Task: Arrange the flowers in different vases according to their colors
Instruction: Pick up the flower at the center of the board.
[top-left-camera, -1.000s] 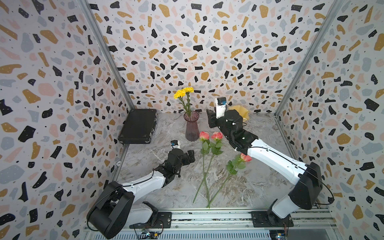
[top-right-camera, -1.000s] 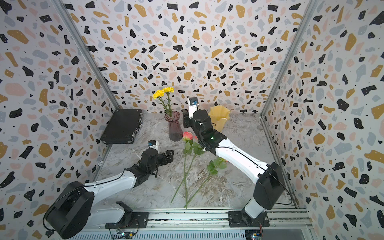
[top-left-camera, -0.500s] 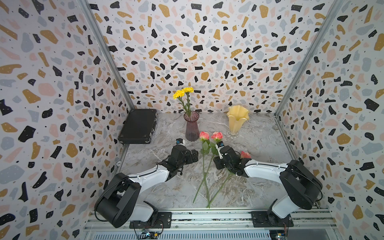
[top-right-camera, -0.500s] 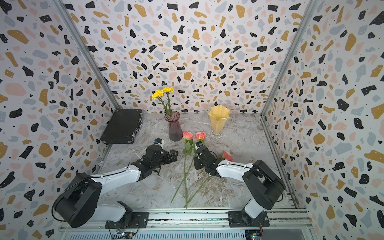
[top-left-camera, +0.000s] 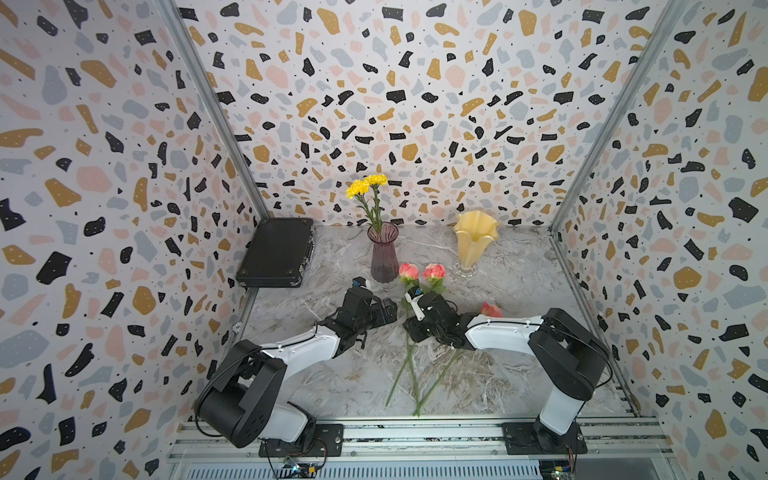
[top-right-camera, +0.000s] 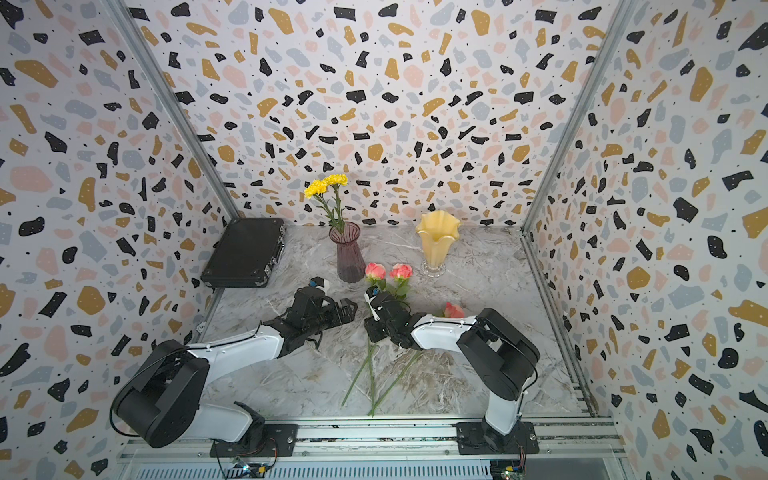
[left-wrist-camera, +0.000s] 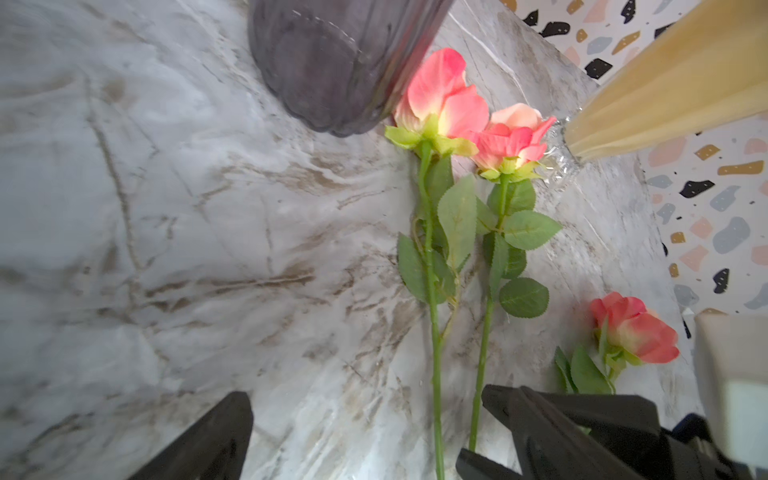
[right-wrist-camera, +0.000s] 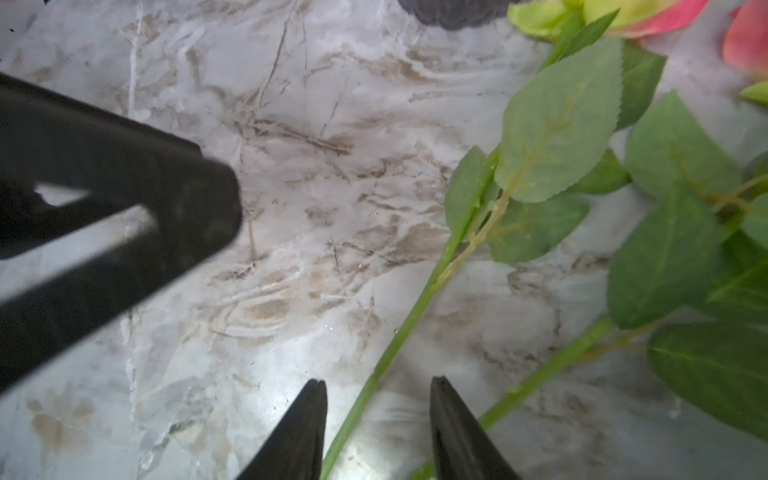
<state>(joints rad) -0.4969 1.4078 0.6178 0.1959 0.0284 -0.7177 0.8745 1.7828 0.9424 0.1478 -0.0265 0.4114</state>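
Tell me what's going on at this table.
A two-armed robot is sorting flowers by color. Two yellow flowers already stand in the purple vase; the yellow vase holds no flowers. Three pink roses lie on the marble table. The right gripper is low over them, jaws open on either side of one rose stem, not yet closed on it. The left gripper sits open close by, holding nothing.

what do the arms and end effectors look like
left arm and right arm: white shells on the links, bulky black joints, thin black cables along them. left end effector and right end effector: black with a white camera mount on top, with tapering pointed fingers.
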